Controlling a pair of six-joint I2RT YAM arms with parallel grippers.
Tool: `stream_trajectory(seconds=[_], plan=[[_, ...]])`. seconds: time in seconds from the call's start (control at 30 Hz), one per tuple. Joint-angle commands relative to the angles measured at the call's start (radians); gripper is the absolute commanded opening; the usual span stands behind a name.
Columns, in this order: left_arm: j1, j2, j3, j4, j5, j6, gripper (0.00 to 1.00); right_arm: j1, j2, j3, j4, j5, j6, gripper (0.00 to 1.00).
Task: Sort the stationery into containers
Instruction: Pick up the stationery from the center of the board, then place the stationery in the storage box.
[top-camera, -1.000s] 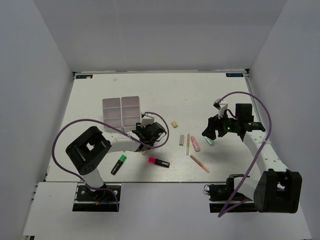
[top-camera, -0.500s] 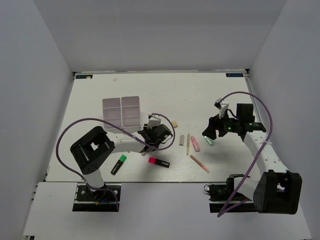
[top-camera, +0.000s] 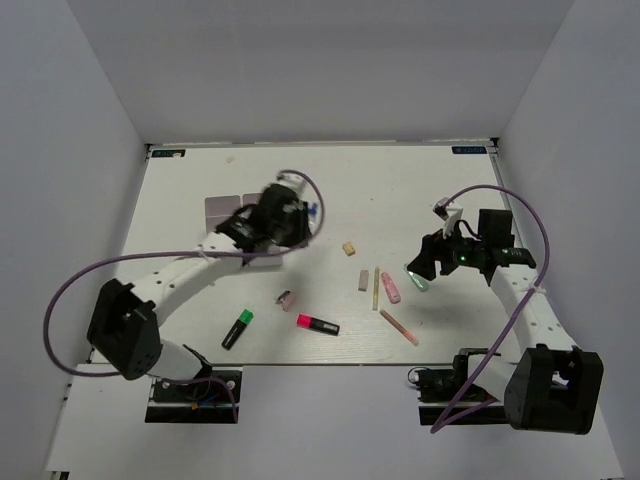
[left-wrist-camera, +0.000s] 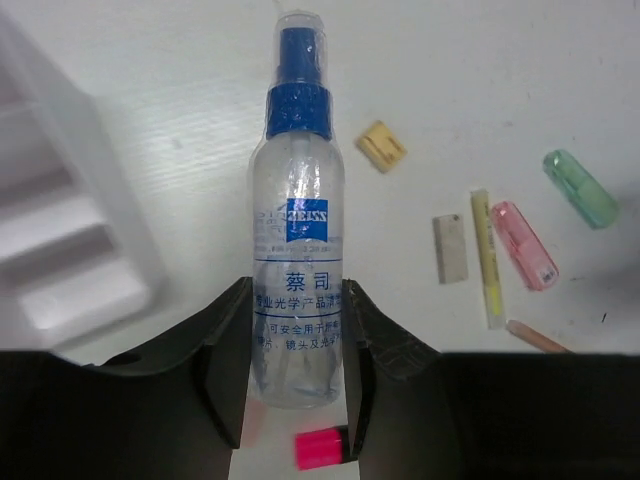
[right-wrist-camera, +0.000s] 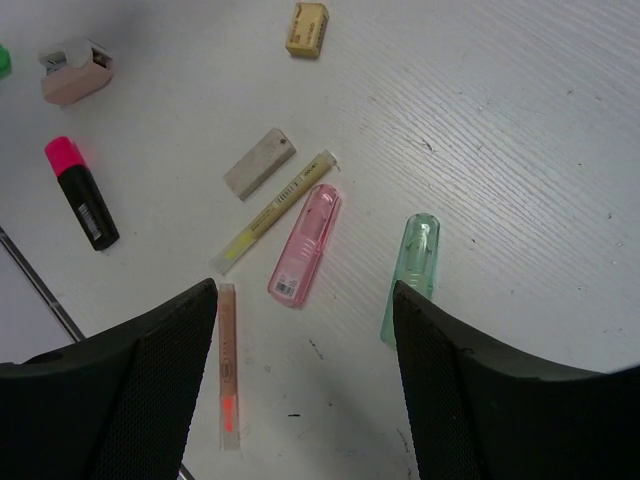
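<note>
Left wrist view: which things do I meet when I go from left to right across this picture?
white tray → clear bottle with blue cap → beige eraser → grey eraser → yellow pencil → pink case → green case

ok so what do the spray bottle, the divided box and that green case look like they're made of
Spray bottle: probably clear glossy plastic, as the body is see-through. Its blue spray head looks like opaque plastic.
Divided box: white, milky plastic, going by the semi-translucent walls and their soft sheen.
Green case: likely tinted translucent plastic, since the shell is glossy and see-through.
</note>
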Motion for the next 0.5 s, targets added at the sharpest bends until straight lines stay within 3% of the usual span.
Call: stream_trajectory(seconds=[0.0, 0.2, 0.27, 0.47], plan=[[0.223, -0.116, 0.016, -0.107, 0.405, 0.092, 0.00, -0.009, -0.040, -0.003, 0.007, -0.044, -0.019, 0.73], [0.526, -0.158, 0.197, -0.345, 0.728, 0.141, 0.00, -0.014, -0.029, -0.004, 0.007, -0.072, -0.024, 0.73], [0.550, -0.158, 0.249, -0.382, 0.753, 0.193, 0.00, -0.014, -0.032, -0.004, 0.003, -0.075, -0.025, 0.73], [0.559, -0.244, 0.177, -0.381, 0.687, 0.652, 0.00, -0.017, -0.034, -0.004, 0.000, -0.093, -0.027, 0.73]])
